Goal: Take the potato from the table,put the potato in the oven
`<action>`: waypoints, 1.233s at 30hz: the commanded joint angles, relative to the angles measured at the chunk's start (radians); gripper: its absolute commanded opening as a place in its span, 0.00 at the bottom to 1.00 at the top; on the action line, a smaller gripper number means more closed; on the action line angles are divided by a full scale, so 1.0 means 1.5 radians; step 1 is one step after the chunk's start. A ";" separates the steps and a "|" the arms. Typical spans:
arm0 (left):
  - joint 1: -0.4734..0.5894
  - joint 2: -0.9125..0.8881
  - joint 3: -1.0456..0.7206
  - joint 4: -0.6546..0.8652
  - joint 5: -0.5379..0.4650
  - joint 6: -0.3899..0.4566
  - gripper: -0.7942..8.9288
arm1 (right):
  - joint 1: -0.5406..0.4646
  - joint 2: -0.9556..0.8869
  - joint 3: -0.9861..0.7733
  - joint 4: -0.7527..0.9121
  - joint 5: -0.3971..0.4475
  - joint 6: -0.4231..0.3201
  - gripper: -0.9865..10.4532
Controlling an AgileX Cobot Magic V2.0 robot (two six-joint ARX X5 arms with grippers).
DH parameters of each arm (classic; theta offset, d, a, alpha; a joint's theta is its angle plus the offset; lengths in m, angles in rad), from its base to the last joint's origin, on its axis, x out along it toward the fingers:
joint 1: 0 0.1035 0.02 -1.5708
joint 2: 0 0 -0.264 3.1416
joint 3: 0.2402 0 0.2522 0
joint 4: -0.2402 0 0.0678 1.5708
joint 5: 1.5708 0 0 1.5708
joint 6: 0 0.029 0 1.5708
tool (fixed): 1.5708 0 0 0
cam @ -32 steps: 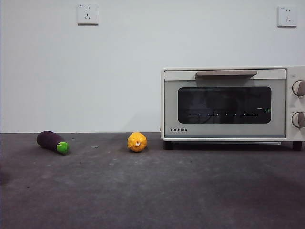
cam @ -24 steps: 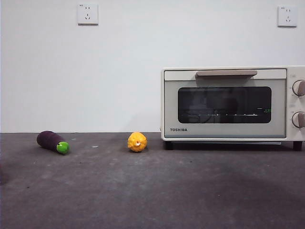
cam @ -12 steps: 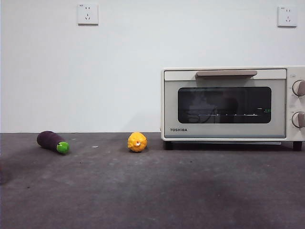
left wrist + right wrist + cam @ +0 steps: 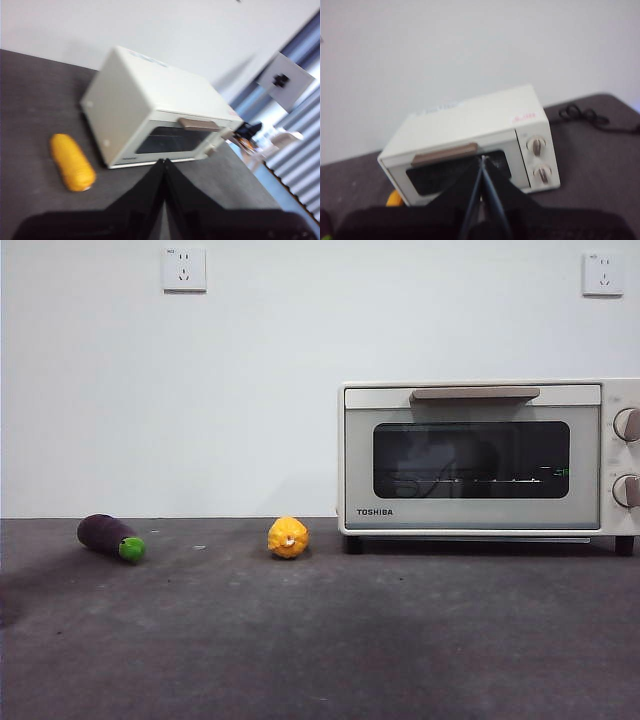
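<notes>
No orange-brown potato shows in any view. The cream-white TOSHIBA oven (image 4: 470, 455) stands at the back right of the dark grey table (image 4: 320, 640), its glass door closed under the beige handle (image 4: 475, 394). My left gripper (image 4: 164, 162) is shut and empty, held high and facing the oven (image 4: 150, 115) from its left front. My right gripper (image 4: 482, 160) is also shut and empty, held high in front of the oven (image 4: 470, 135). Neither gripper appears in the front view.
A bright yellow-orange item (image 4: 288, 538) with a pale spot lies just left of the oven, seen long and ribbed (image 4: 72, 162) from the left wrist. A purple eggplant (image 4: 108, 536) with a green tip lies far left. A black cable (image 4: 580, 114) trails behind the oven's right side.
Nothing on the table has moved. Only the reflections in the oven's glass and the shadows on the table shift a little.
</notes>
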 commanded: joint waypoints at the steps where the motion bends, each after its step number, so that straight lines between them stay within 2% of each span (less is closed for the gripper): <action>1: -0.045 0.070 0.050 0.009 0.003 -0.004 0.08 | 0.001 0.035 0.026 -0.024 -0.002 -0.004 0.09; 5: -0.102 0.172 0.141 -0.010 0.006 0.001 0.08 | 0.001 0.083 0.064 -0.054 -0.008 -0.023 0.09; 12: -0.194 0.357 0.349 -0.121 0.006 0.076 0.08 | 0.001 0.136 0.117 -0.062 -0.073 -0.074 0.09; 17: -0.241 0.474 0.507 -0.183 0.006 0.115 0.08 | 0.001 0.144 0.135 -0.062 -0.102 -0.090 0.09; 26: -0.292 0.671 0.786 -0.283 0.001 0.118 0.08 | 0.001 0.154 0.160 -0.110 -0.186 -0.121 0.09; 29: -0.305 0.725 0.853 -0.294 0.002 0.128 0.08 | 0.001 0.169 0.176 -0.131 -0.188 -0.123 0.09; 33: -0.325 0.771 0.897 -0.294 -0.028 0.203 0.08 | 0.001 0.189 0.192 -0.143 -0.215 -0.122 0.09; 37: -0.354 0.785 0.897 -0.306 -0.169 0.347 0.08 | 0.001 0.207 0.197 -0.146 -0.245 -0.122 0.09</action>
